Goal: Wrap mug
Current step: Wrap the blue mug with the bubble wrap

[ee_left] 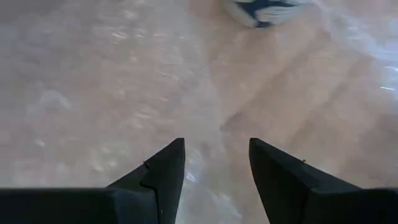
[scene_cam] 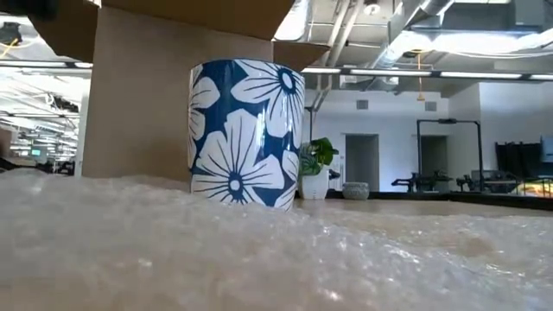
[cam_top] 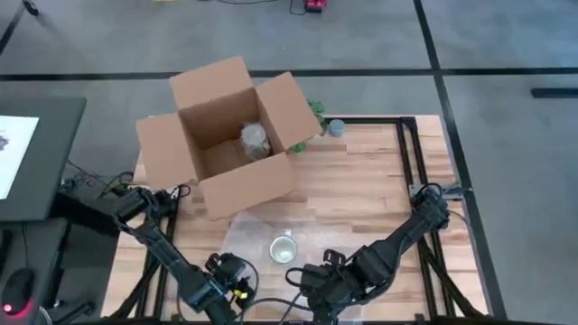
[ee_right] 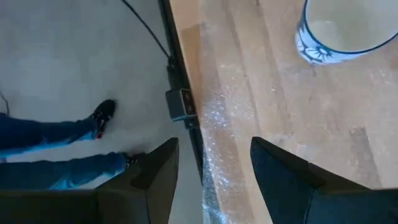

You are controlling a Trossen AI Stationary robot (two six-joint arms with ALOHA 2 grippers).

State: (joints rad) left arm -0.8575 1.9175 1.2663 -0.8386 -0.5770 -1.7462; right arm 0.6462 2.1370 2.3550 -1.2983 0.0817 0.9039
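The left gripper (ee_left: 214, 163) hangs with its fingers spread and empty just above the bubble wrap (cam_top: 262, 236), low over the near edge of the worktop (cam_top: 370, 194), left of the mug. The right gripper (ee_right: 211, 163) is likewise spread and empty, poised over that same near edge, where the clear sheet reaches the table's rim and the floor shows beyond, along with a person's legs in blue jeans (ee_right: 56, 163). Between the two, a little further in from the near edge, the mug (cam_top: 283, 248) stands on the bubble wrap; the low view shows its blue body with white flowers resting squarely on the sheet. It is upright, its long axis vertical and its open mouth facing straight up; I cannot make out which way the handle points. The wrap lies flat and unfolded around it, so by my reading the wrapping proper has not begun: the mug is placed, and lifting an edge of the sheet, folding it over and closing it round the mug all remain. An open cardboard box (cam_top: 226, 135) sits toward the far left corner.
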